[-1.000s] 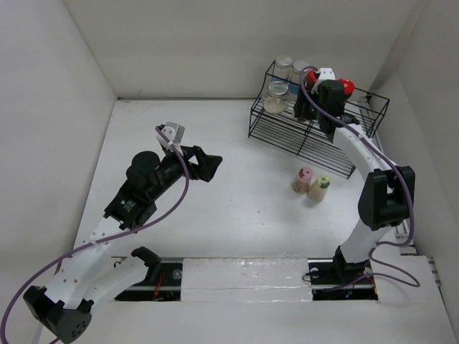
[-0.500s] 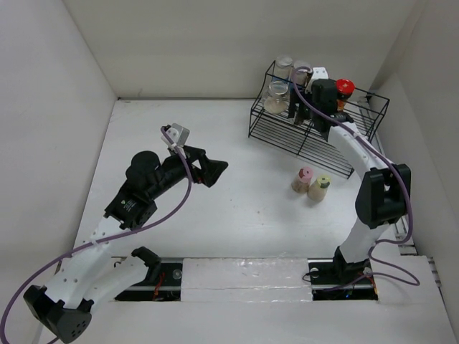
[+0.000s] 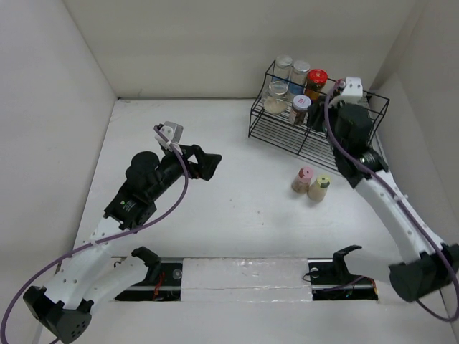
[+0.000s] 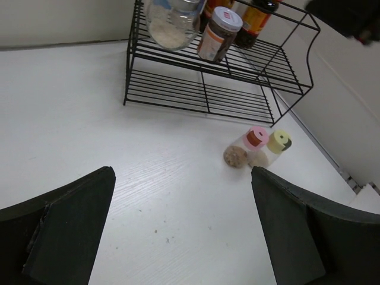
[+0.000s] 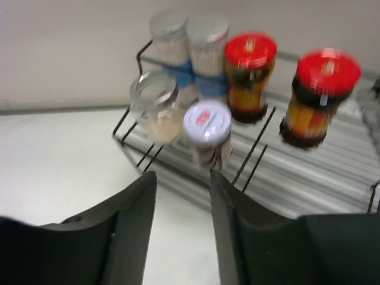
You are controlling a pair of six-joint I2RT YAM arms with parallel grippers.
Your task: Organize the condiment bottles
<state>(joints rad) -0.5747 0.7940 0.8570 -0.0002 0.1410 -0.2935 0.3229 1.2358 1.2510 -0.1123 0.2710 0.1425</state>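
Black fingers of the left tool (image 4: 183, 175) are hanging wide apart over the white surface (image 3: 237, 222), gripping nothing. Past them, the pink-capped bottle (image 3: 304, 177) and the yellow-green-capped bottle (image 3: 319, 188) are standing loose on the surface, just beside each other and in front of the wire rack (image 3: 287, 136). The other six are sitting on the rack. The wide clear jar (image 5: 153, 107) and the white-lidded jar (image 5: 206, 133) are forming the front row, with two silver-lidded bottles (image 5: 169, 41) and two red-lidded bottles (image 5: 249, 77) further back. The right tool (image 5: 181, 178) is hovering just short of the rack, its fingers a little apart with nothing between them, pointing at the white-lidded jar. That closeness is looking like the main risk: a careless swing there would likely be knocking the front jars off their shelf. Reaching for one loose bottle is also risking tipping its neighbour, since the pair is leaving little room for a finger between them
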